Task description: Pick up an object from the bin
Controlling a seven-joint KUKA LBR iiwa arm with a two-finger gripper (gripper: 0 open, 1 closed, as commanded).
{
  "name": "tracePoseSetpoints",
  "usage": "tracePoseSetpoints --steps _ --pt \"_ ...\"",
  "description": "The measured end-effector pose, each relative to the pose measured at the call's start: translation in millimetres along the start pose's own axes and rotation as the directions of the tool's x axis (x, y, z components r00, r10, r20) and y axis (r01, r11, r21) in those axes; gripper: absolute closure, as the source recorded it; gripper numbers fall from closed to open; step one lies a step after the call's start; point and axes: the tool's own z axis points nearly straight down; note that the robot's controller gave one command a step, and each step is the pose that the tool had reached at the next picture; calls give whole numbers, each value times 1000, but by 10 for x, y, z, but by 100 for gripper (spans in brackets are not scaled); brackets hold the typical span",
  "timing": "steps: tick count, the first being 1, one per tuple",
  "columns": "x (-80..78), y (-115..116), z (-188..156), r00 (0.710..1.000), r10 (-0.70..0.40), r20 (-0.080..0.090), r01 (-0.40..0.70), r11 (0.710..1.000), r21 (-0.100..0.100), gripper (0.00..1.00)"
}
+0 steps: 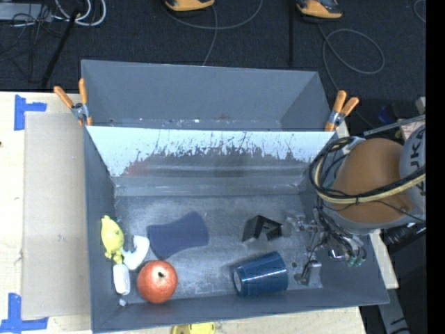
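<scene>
My gripper [304, 249] hangs low at the right end of the bin, below the orange cover. Its fingers stand open, with nothing between them. Just left of it a dark blue cup [261, 274] lies on its side near the front wall, its mouth turned left. A small black angular piece [261, 228] rests on the floor a little further back, also just left of the gripper. The gripper touches neither of them.
Toward the left lie a flat dark blue pad [178, 234], a red apple [157, 281], a yellow toy figure [111, 236] and a white piece [133, 252] by the front left corner. The arm's cables loop over the bin's right wall.
</scene>
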Motion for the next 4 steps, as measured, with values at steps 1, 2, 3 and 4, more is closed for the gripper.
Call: tracePoseSetpoints --steps 1,2,3,4 --pt "-285 472 238 1000 -8 -2 8 1000 2 0" --pt "-324 742 365 995 -103 2 103 995 -1 0" --pt "28 784 467 986 -164 8 164 986 2 0" --pt "17 1123 468 979 -204 18 204 979 7 0"
